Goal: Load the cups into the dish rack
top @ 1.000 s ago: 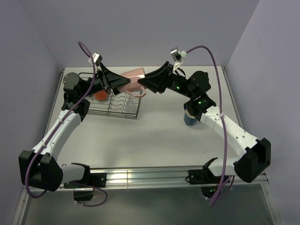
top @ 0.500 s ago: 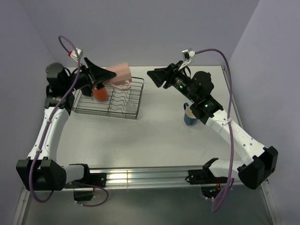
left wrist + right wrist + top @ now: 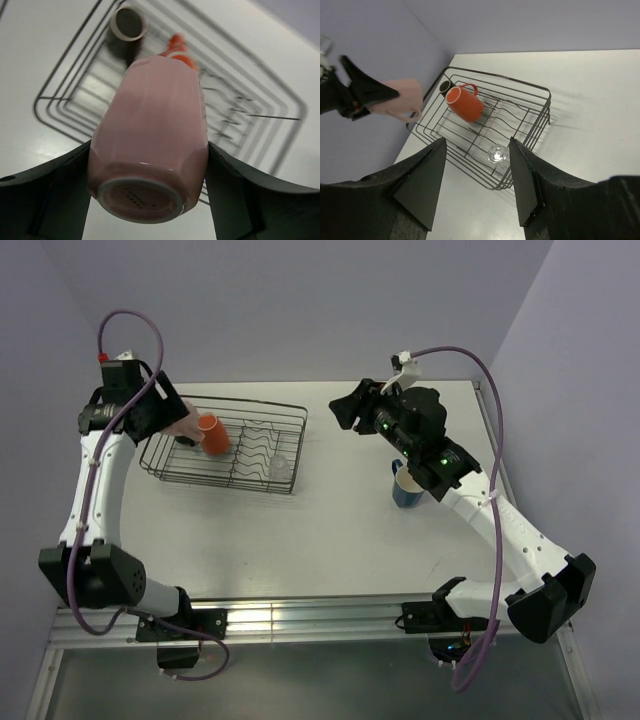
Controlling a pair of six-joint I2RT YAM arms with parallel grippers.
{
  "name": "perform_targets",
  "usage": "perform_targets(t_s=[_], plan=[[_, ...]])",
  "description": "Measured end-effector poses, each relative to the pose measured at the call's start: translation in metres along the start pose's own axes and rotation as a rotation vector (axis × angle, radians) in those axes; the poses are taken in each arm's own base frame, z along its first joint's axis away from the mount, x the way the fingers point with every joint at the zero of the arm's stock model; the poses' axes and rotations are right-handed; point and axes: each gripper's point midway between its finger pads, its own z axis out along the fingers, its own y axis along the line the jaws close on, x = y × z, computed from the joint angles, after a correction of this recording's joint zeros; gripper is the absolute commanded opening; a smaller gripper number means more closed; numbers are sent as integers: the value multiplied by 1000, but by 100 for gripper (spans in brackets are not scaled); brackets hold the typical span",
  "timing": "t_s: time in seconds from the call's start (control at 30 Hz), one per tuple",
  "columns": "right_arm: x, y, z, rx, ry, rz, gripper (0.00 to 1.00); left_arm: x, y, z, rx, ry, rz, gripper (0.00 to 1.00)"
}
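Observation:
My left gripper [image 3: 172,420] is shut on the pink cup [image 3: 186,421] and holds it tilted in the air over the left end of the dish rack [image 3: 290,485]. In the left wrist view the pink cup [image 3: 150,130] sits base-first between the fingers [image 3: 235,195]. In the rack are an orange mug [image 3: 210,433] standing on end, a dark brown mug [image 3: 128,22] and a clear glass tumbler [image 3: 280,468]. The blue mug [image 3: 405,488] stands on the table at the right. My right gripper [image 3: 345,412] is open and empty, in the air right of the rack.
The rack's upright dividers [image 3: 507,117] run along its middle. The right wrist view shows the rack [image 3: 542,107], orange mug [image 3: 465,102], tumbler [image 3: 497,153] and the held pink cup [image 3: 402,100]. Purple walls close in the table at the back and sides.
My left arm has swung left and down, carrying the pink cup from over the rack's middle to its left end. My right gripper has drawn back to the right, away from the rack.

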Motion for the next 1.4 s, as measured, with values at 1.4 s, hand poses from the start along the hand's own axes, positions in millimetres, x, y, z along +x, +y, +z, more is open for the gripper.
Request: perform_targets(t_s=[1.4], plan=[[20,-9,2,28,106,-67,62,68,90,140,-452,315,113,0]])
